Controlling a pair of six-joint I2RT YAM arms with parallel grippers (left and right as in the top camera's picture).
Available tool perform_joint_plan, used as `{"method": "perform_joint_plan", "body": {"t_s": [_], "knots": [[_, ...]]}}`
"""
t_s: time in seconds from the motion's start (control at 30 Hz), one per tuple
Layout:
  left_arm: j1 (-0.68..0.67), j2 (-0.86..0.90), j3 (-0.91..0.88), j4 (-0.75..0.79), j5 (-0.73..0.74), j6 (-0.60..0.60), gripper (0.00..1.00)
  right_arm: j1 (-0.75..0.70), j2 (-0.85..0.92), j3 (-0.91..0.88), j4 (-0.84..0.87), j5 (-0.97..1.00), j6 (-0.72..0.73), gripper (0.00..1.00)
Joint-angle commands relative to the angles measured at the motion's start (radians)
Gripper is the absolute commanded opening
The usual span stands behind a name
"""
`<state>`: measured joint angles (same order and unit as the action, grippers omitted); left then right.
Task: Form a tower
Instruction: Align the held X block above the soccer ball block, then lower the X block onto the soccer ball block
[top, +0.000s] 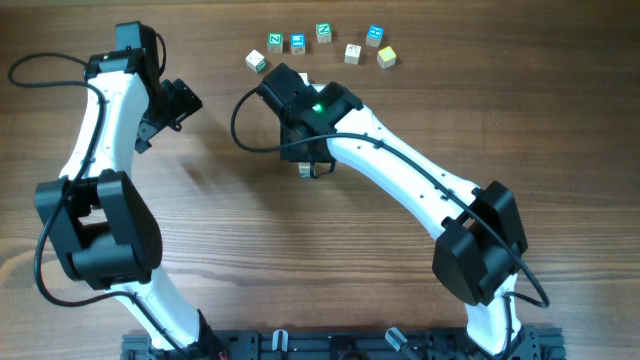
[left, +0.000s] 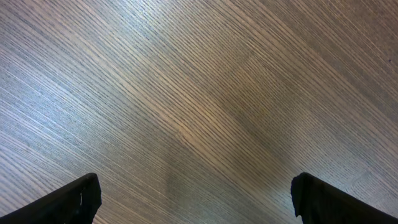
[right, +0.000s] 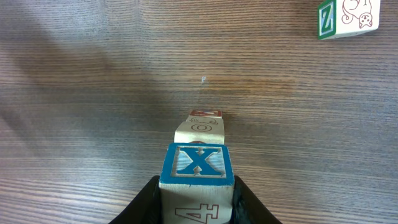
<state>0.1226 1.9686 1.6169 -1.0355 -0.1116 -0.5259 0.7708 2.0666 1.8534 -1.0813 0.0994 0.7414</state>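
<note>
The right fingers (right: 144, 208) are closed on the tower (right: 198, 163), clamping the two sides of its nearest cube. That blue-trimmed cube (right: 198, 180) has a raised blue X on one face and an outlined 4 on the pale face towards the wrist. Straight ahead of the fingers the stack runs on, one cube wide. A pale cube with an O (right: 200, 129) touches the blue one, and a red-trimmed cube (right: 206, 113) sits at the far end. Whether the stack stands on the tabletop (right: 93, 93) or is lifted off it I cannot tell. From overhead, the right arm's black wrist covers the tower almost wholly.

Ahead of the right fingers and off to their right lies a green-trimmed Z cube (right: 341, 18), well apart from the tower, with a small drawn figure on its pale side. Overhead, seven loose cubes (top: 324, 32) form a ragged row. They are nearer the right fingers than the left, and none touches another. They are square-edged pale wood, some with green or blue tops.

The left fingers (left: 71, 202) stand wide open and hold nothing. Only their two dark, blunt tips show, with bare wood between and ahead of them. The tabletop is brown with a fine, straight grain and a soft sheen under the light. The arms are glossy white shells with black joints and looping black cables.
</note>
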Motion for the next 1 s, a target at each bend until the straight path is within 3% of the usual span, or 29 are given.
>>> {"method": "perform_joint_plan", "body": {"t_s": [0.0, 0.53, 0.83, 0.97], "knots": [[0.001, -0.029, 0.016, 0.000, -0.013, 0.001, 1.00, 0.002, 0.019, -0.010, -0.002, 0.027, 0.020, 0.13], [0.001, -0.029, 0.016, 0.000, -0.013, 0.001, 1.00, 0.002, 0.038, -0.010, -0.001, 0.024, 0.021, 0.18], [0.001, -0.029, 0.016, 0.000, -0.014, 0.001, 1.00, 0.002, 0.038, -0.010, 0.004, 0.016, 0.021, 0.37], [0.001, -0.029, 0.016, 0.000, -0.013, 0.001, 1.00, 0.002, 0.038, -0.010, 0.003, 0.013, 0.020, 0.40]]}}
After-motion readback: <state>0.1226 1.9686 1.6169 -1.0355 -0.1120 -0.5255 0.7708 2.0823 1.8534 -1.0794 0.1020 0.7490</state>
